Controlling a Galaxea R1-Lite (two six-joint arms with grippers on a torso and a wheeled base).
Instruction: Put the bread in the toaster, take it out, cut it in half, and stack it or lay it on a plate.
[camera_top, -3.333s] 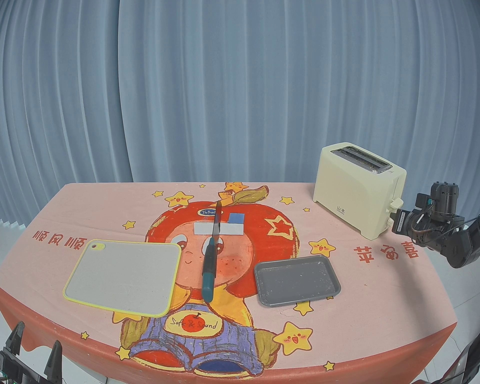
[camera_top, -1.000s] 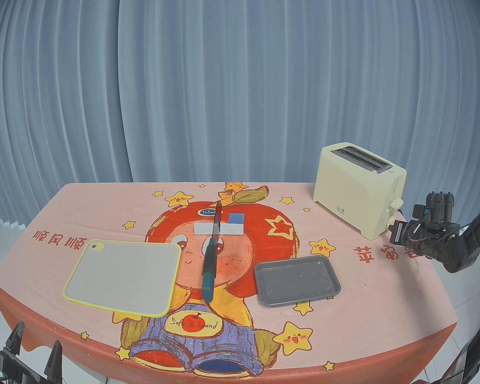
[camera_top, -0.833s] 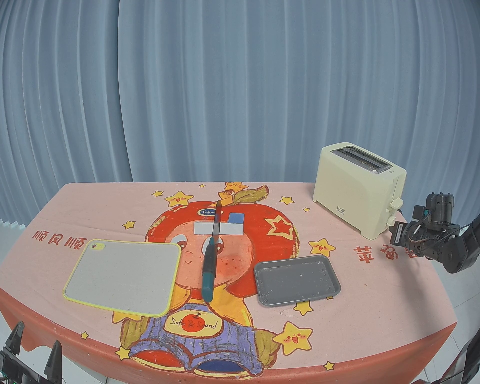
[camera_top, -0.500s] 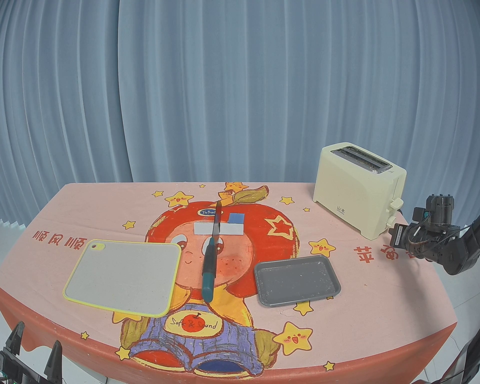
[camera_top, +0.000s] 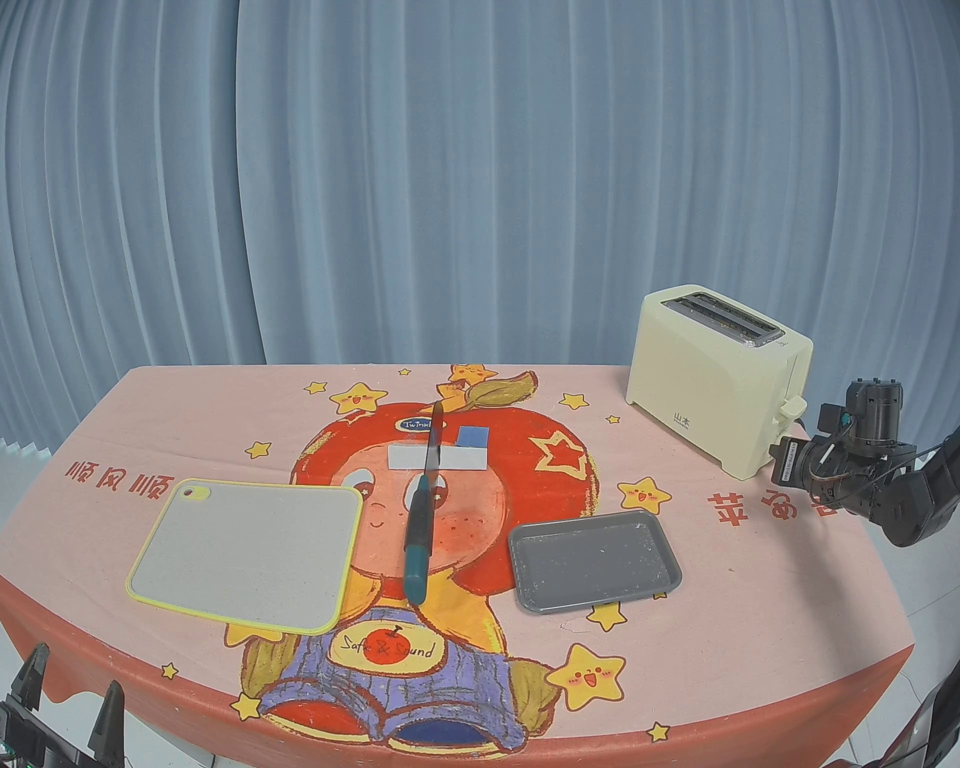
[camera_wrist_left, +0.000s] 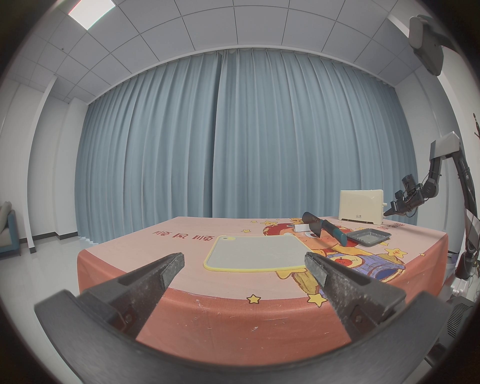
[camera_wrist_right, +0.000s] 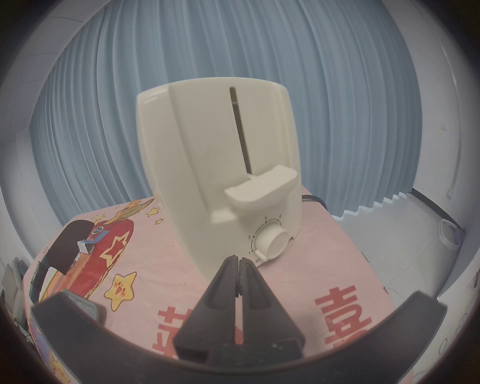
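Note:
A cream toaster stands at the table's back right, its side lever sitting at the low end of its slot, above a round knob. My right gripper is shut with nothing in it, its tips just short of the knob and below the lever. A grey tray lies front of centre, with a teal-handled knife to its left. The cutting board lies at the left. My left gripper is open and empty, off the table's front-left edge.
The knife blade rests across small white and blue blocks. The toaster's power cord runs behind it. A blue curtain hangs behind the table. The right table edge lies close under my right arm.
My right gripper dropped lower beside the toaster, then crept a little closer to its lever end. Nothing else moved.

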